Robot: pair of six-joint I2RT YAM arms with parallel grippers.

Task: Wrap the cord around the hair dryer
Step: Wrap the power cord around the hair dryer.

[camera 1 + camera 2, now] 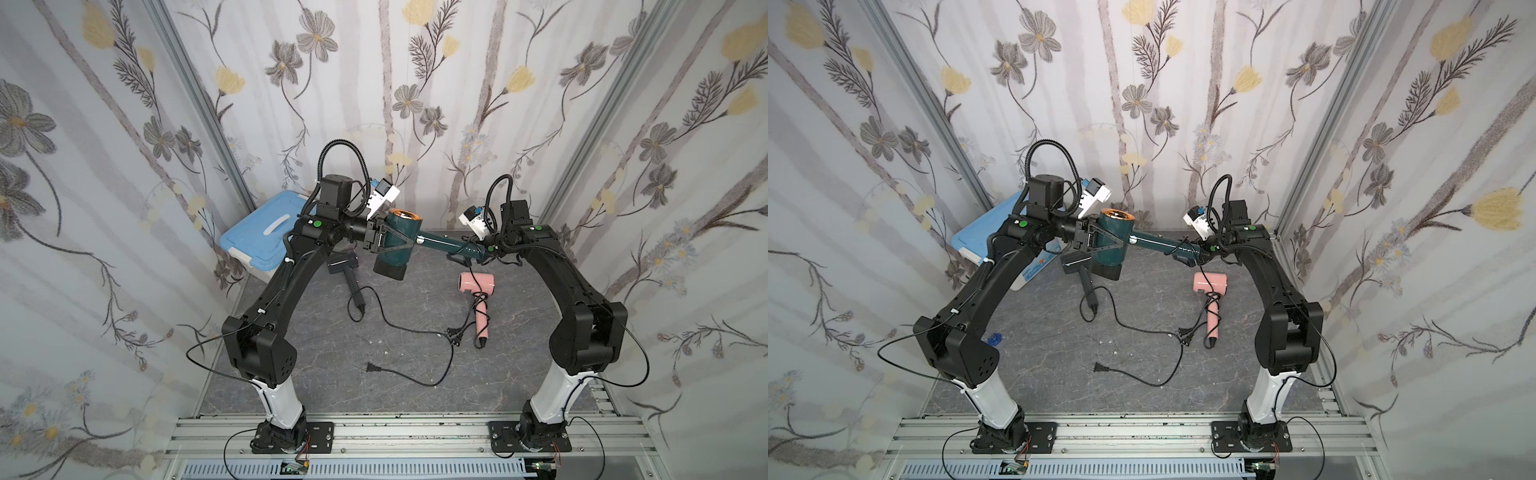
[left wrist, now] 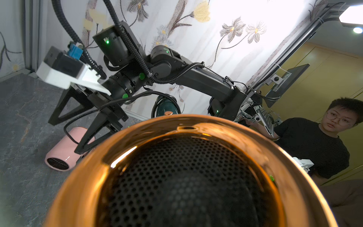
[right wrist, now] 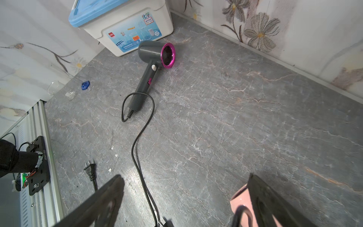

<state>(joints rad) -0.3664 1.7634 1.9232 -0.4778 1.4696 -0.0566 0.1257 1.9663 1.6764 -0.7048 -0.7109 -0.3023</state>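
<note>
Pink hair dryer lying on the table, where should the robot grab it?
Grab the pink hair dryer by its handle, coming straight down, jaws across it. It lies flat, the handle is slim and straight, and the cord loops near its top.

Pink hair dryer (image 3: 238,197) partly off-frame in the right wrist view.
</note>
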